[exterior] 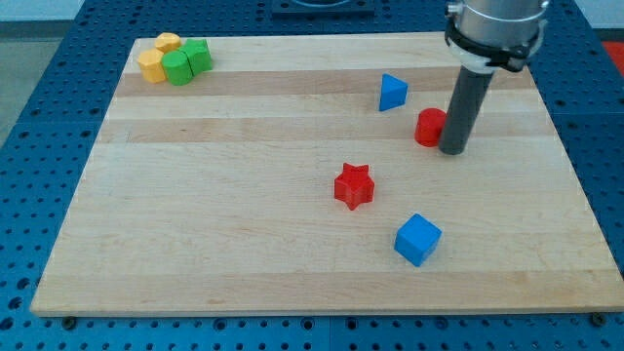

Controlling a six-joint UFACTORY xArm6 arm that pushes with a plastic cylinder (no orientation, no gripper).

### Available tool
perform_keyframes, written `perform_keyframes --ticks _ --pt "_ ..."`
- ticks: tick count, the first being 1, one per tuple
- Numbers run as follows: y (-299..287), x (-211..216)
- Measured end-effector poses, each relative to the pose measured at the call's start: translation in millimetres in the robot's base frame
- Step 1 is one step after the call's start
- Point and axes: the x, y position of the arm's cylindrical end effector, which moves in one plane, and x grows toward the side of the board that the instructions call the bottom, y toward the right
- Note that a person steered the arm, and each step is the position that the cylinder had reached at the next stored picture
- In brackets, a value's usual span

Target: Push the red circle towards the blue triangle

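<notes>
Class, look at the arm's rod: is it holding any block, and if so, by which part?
Nothing is held. My tip has no way to grip; it stands right beside the red circle, on that block's side toward the view's right, apparently touching it.

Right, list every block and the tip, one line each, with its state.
my tip: down on the board, against the red circle's right side
red circle: flat, below-right of the blue triangle, apart from it
blue triangle: alone
red star: alone, mid-board
blue cube: alone
yellow blocks, green blocks: clustered, top-left corner
</notes>
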Motion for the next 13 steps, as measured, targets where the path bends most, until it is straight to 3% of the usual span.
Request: perform_keyframes --ticks 2,8,13 --pt "-13 -24" --pt "-65 -21" --pt "-66 -34"
